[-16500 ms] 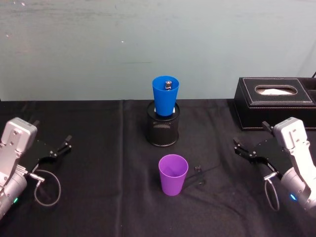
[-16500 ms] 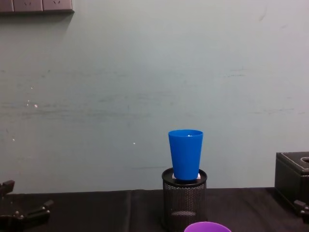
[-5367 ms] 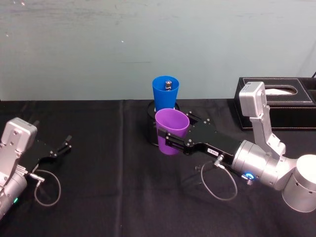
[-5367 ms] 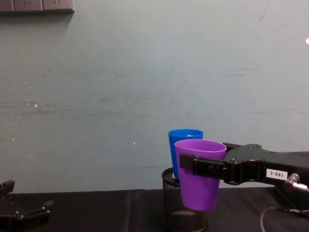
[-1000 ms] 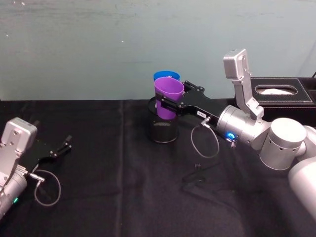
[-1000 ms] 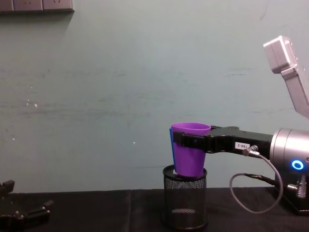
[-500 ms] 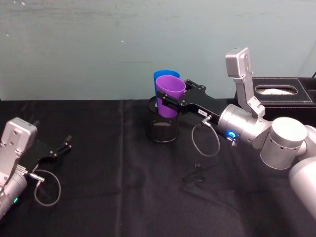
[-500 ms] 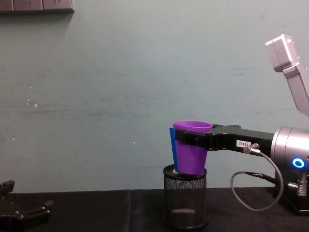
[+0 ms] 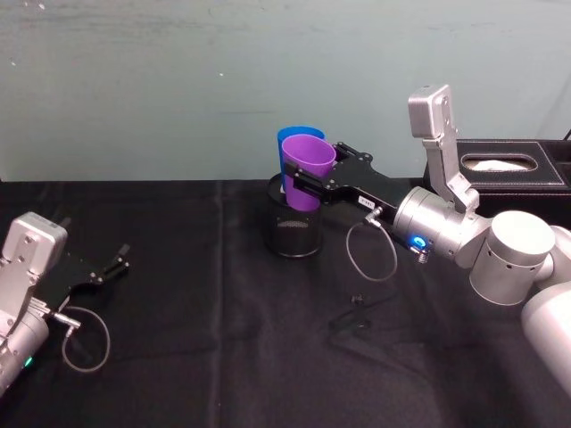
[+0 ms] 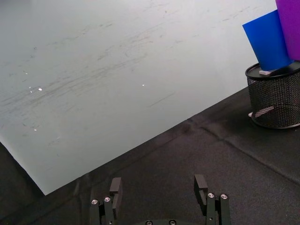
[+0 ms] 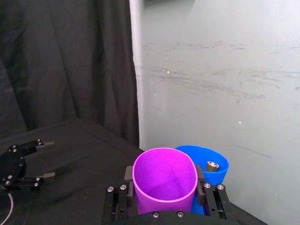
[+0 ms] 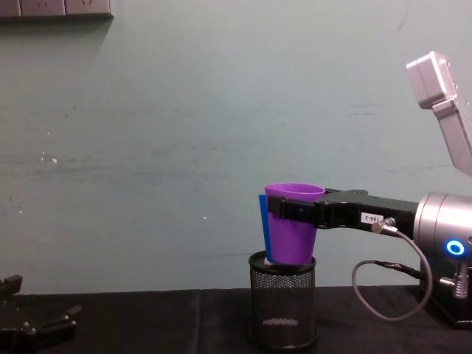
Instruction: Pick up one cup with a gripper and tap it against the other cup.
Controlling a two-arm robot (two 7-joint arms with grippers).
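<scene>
The purple cup hangs in the air over the black mesh pen holder, with my right gripper shut on it just below the rim. The blue cup stands upright on the holder, right behind the purple one. In the right wrist view the purple cup sits between the fingers with its side against the blue cup, which has a small metal piece inside. In the chest view the purple cup covers most of the blue cup. My left gripper rests open at the table's left.
A black tissue box stands at the back right, behind my right arm. A small black object lies on the black cloth near the middle. The pen holder stands close to the pale wall.
Over the last second the purple cup has hardly moved. The left arm has stayed still.
</scene>
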